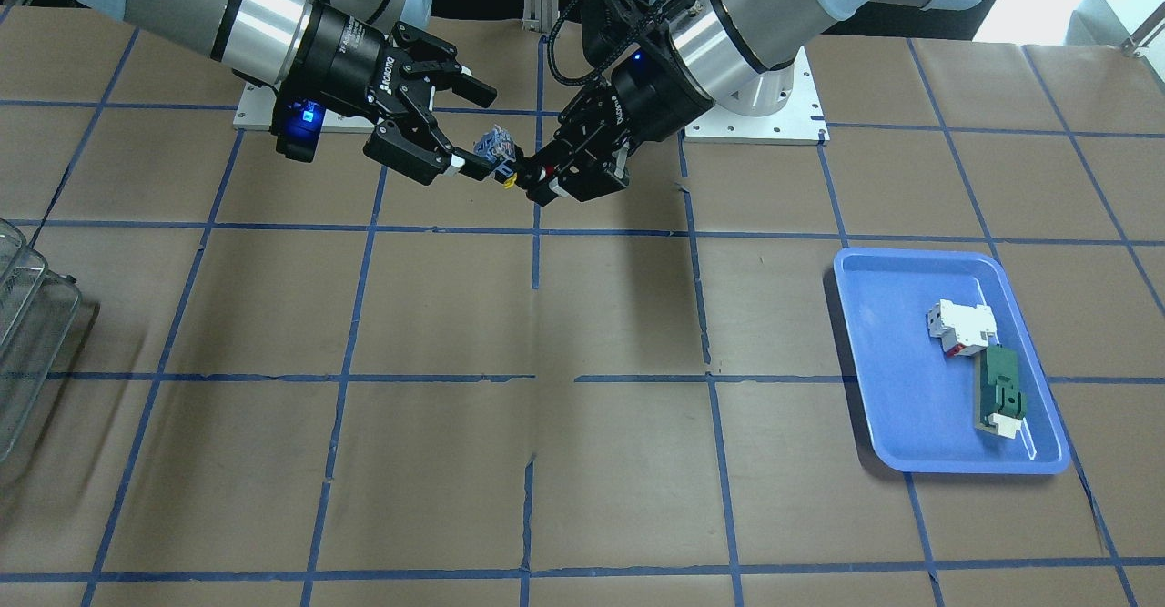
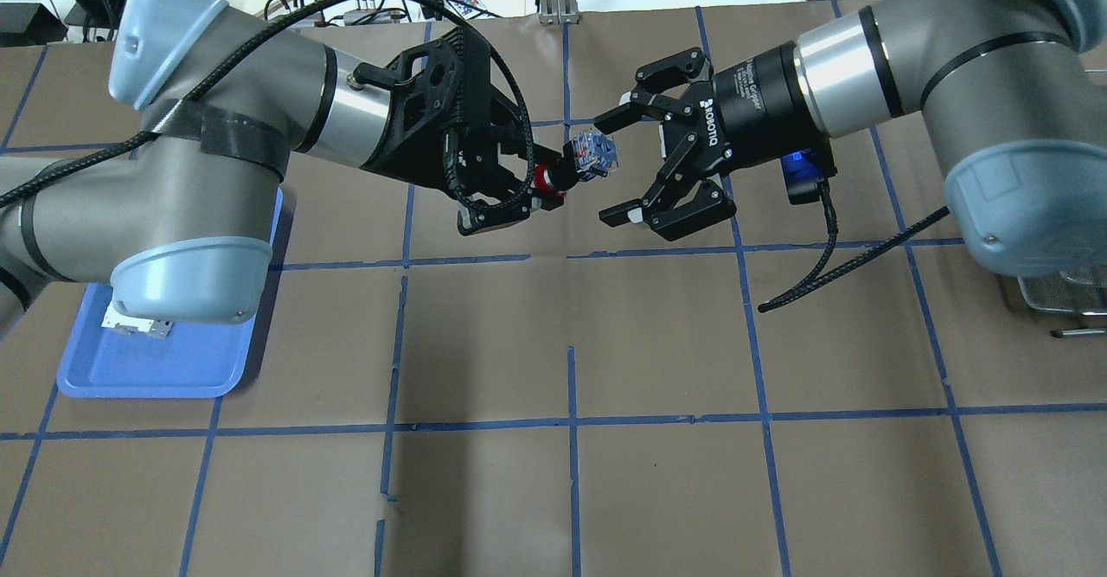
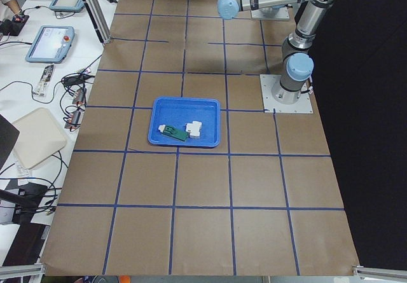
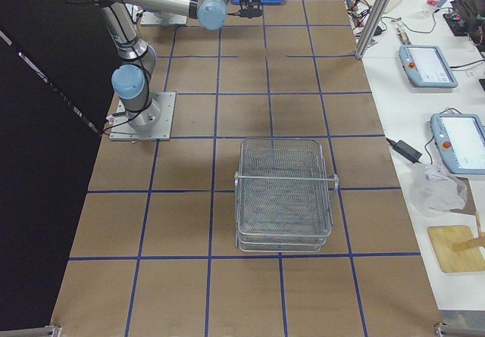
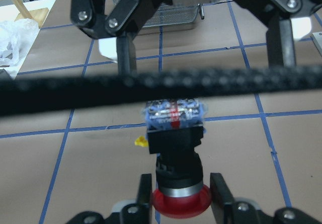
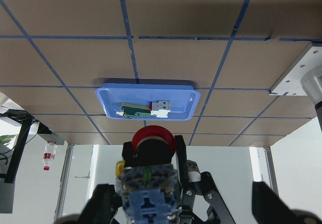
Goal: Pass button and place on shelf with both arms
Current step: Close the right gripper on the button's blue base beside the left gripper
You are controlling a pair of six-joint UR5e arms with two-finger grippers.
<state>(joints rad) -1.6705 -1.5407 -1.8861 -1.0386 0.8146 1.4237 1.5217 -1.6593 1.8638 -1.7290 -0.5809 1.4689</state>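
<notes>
The button point(image 2: 591, 154) hangs in the air over the table's middle, by the robot's base. My left gripper point(image 2: 547, 186) is shut on its red cap point(image 5: 180, 202), and the bluish clear base point(image 1: 496, 146) points toward my right gripper point(image 2: 611, 166). The right gripper is open, with its fingertips point(image 5: 126, 50) on either side of the base and not clamped on it. In the right wrist view the button point(image 6: 149, 183) sits left of centre. The wire shelf point(image 4: 284, 193) stands on the table on my right side, far from both grippers.
A blue tray point(image 1: 892, 334) lies on my left side and holds a white-and-red breaker block point(image 1: 960, 327) and a flat green-and-white part point(image 1: 1001, 389). The shelf's edge shows in the front view point(image 1: 27, 334). A black cable point(image 2: 830, 274) hangs from the right wrist.
</notes>
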